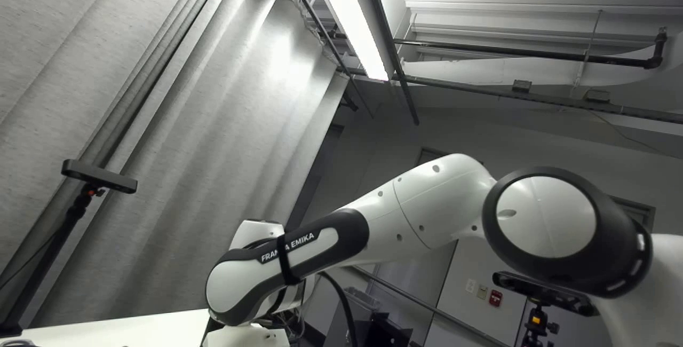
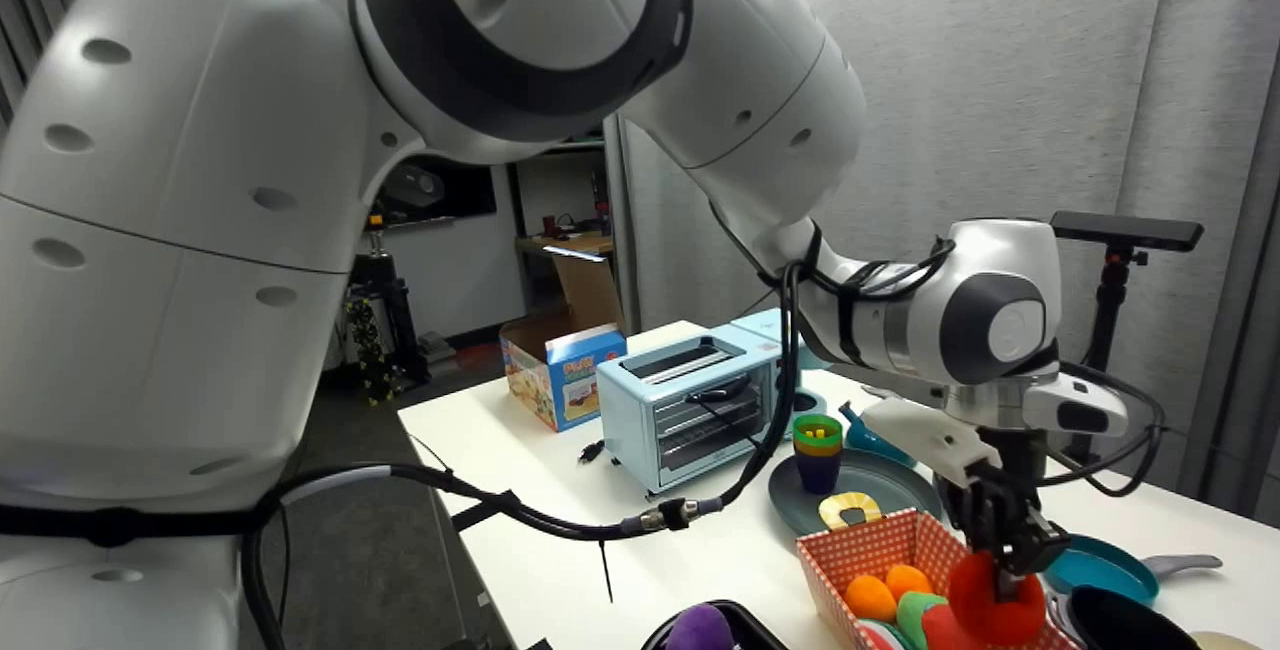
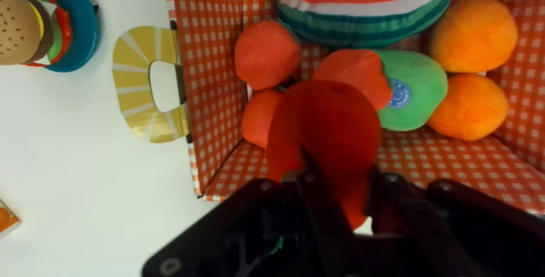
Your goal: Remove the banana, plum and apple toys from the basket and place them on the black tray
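So the claw (image 3: 340,166), partly spread, clasps the apple (image 3: 328,115) over the basket (image 3: 208,81) — plum (image 2: 700,628) in tray (image 2: 757,624), near the tabletop (image 2: 560,590) edge.

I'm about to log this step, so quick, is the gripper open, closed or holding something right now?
Gripper: closed, holding the red apple.

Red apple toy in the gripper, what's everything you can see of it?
The apple is round and all red where it shows, with a small dimple in the wrist view. It looks smooth, maybe cloth. The gripper squeezes it from two sides and hides part of it. It is held at the red-checked basket; I can't tell whether it touches other toys there.
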`<state>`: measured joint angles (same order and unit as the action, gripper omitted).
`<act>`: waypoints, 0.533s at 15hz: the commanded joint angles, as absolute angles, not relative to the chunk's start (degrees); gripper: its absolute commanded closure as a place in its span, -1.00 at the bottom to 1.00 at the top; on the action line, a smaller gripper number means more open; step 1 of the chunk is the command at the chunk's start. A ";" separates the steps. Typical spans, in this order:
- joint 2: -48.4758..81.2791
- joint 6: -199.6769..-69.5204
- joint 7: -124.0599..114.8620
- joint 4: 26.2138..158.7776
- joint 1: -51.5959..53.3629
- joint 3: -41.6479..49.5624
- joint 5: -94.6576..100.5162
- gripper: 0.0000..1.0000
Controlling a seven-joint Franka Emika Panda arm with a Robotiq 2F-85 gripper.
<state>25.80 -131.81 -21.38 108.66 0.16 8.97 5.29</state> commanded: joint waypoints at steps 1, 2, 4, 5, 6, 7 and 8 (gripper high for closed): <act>18.47 -134.22 -20.48 115.52 2.23 7.47 6.96 0.89; 17.07 -134.22 -20.26 116.64 2.71 6.86 7.34 0.89; 14.07 -134.68 -20.10 119.35 3.71 5.57 8.21 0.89; 12.58 -134.74 -20.22 120.76 4.16 4.96 8.69 0.89; 11.21 -134.90 -20.27 122.13 4.44 4.35 8.97 0.89; 9.88 -135.00 -20.29 123.63 4.59 3.81 9.05 0.89; 8.54 -134.98 -20.38 125.25 4.66 3.33 9.07 0.89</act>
